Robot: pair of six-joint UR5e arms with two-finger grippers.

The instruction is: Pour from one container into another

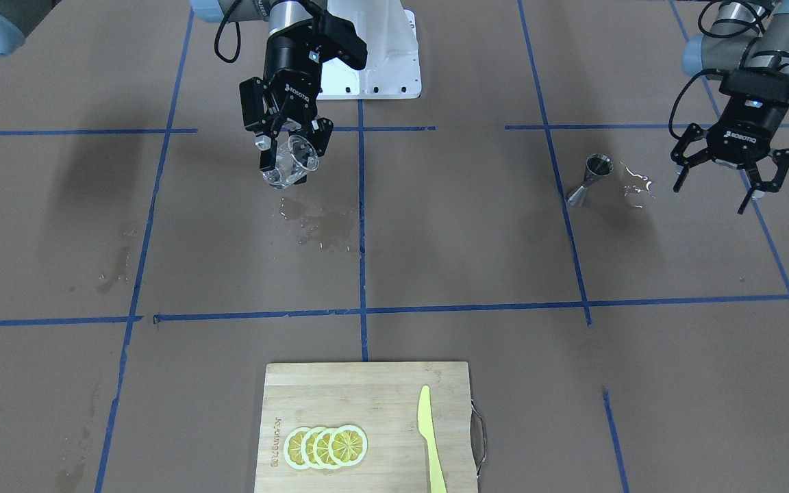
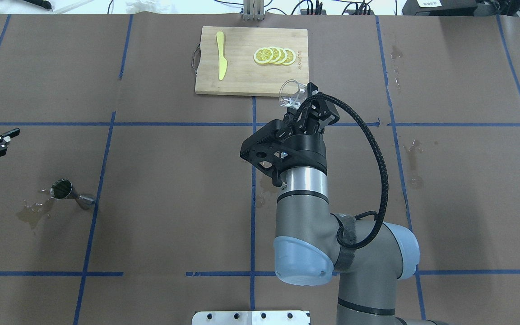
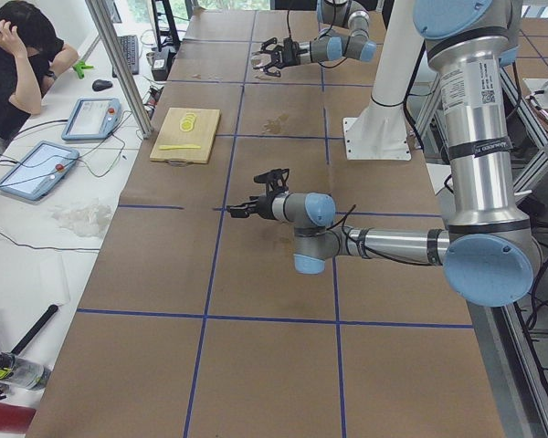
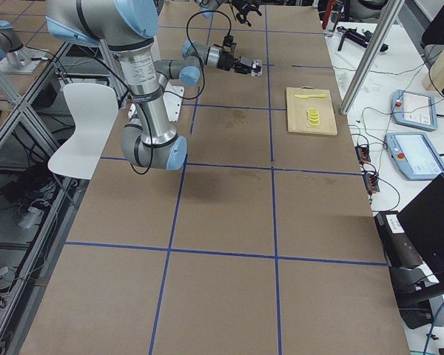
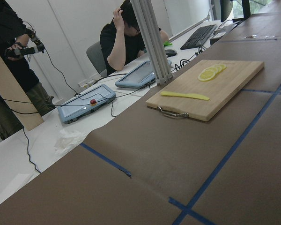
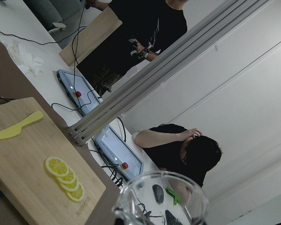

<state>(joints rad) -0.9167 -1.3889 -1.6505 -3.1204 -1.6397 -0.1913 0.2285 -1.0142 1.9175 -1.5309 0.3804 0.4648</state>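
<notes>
My right gripper (image 1: 293, 154) is shut on the clear glass tumbler (image 1: 287, 170) and holds it tilted above the table, over a wet patch (image 1: 319, 226). In the overhead view the tumbler (image 2: 290, 93) juts out past the fingers, mouth toward the board. Its rim (image 6: 161, 197) fills the bottom of the right wrist view. The steel jigger (image 1: 590, 180) stands on the table far from it, on my left side, also seen as the jigger (image 2: 68, 193) from overhead. My left gripper (image 1: 718, 188) hovers open and empty just beyond the jigger.
A puddle (image 1: 635, 182) lies beside the jigger. A wooden cutting board (image 1: 381, 397) with lemon slices (image 1: 326, 446) and a yellow knife (image 1: 429, 438) sits at the table's far edge. People and tablets (image 3: 36, 169) are past that edge.
</notes>
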